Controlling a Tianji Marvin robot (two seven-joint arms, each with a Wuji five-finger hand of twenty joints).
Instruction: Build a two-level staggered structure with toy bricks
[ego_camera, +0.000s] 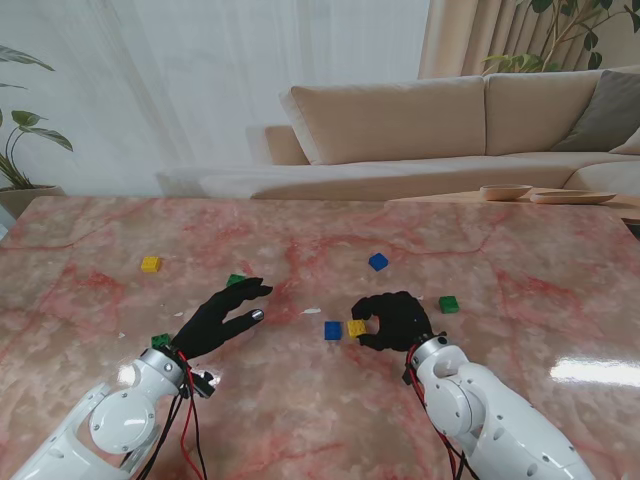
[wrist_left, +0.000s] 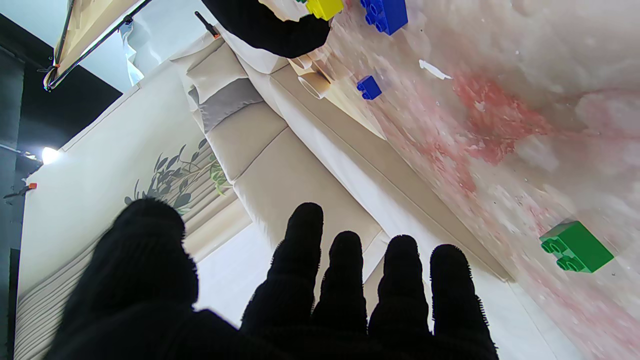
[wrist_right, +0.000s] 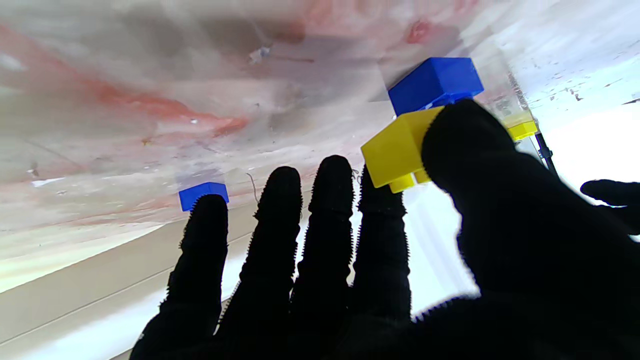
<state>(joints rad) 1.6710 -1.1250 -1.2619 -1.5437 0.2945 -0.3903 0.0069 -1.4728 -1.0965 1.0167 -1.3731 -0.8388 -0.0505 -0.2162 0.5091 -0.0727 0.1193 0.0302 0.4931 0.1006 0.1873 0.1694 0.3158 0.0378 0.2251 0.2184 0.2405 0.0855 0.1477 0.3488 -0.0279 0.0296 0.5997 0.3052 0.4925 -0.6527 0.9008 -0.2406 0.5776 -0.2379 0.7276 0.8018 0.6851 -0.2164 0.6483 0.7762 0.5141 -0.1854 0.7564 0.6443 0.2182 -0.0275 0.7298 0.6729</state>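
Glossy pink marble table (ego_camera: 300, 420); right hand (ego_camera: 397, 318) part open around studded yellow brick (wrist_right: 395, 150) beside blue brick (wrist_right: 434, 82); left hand (ego_camera: 222, 315) splayed, empty.

left hand (ego_camera: 222, 318): black knit glove | right hand (ego_camera: 395, 320): same | arms: glossy white, red/black cables

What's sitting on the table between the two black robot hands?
In the stand view, one blue brick lies between the left robot hand and the right robot hand, right beside the yellow brick that the right one reaches around. Other bricks lie scattered elsewhere on the marble.
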